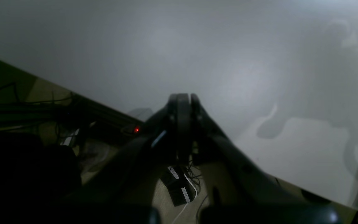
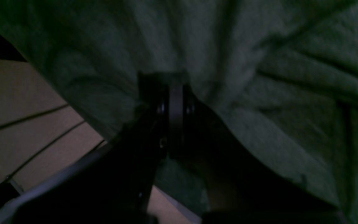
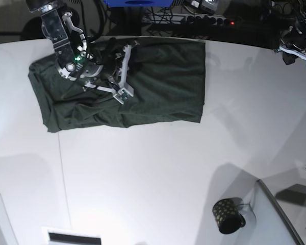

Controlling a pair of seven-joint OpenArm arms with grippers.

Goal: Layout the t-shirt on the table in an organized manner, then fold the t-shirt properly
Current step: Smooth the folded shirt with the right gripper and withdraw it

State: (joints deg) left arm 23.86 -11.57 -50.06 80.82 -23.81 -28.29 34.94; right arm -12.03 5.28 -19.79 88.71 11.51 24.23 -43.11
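Dark green fabric: the large plain soft short-sleeved t-shirt (image 3: 143, 92) is lying on the smooth white surface (image 3: 153, 168), spread as a rough rectangle but creased, bunching toward its far edge.
Right gripper (image 2: 176, 81): its fingers are sitting pressed together over the shirt's middle; the right wrist view is showing folds of green cloth crowding around them, so they are probably pinching fabric, though the cloth between them is hidden.
Left gripper (image 1: 183, 101): its fingers are sitting pressed together on nothing, hanging well apart from the shirt, over the bare surface near its far rim.
Small dark gold-dotted mug (image 3: 227, 215): it is standing well apart from the shirt, on the near side.
Stage: my reading is that laying out is not yet finished, since wrinkles are running across the body.
Risk: a one-sided pull could be dragging the whole shirt or doubling a layer under, because the other side is lying unpinned.
Risk: a thin pinch could be slipping off the fabric, dropping the cloth crumpled.
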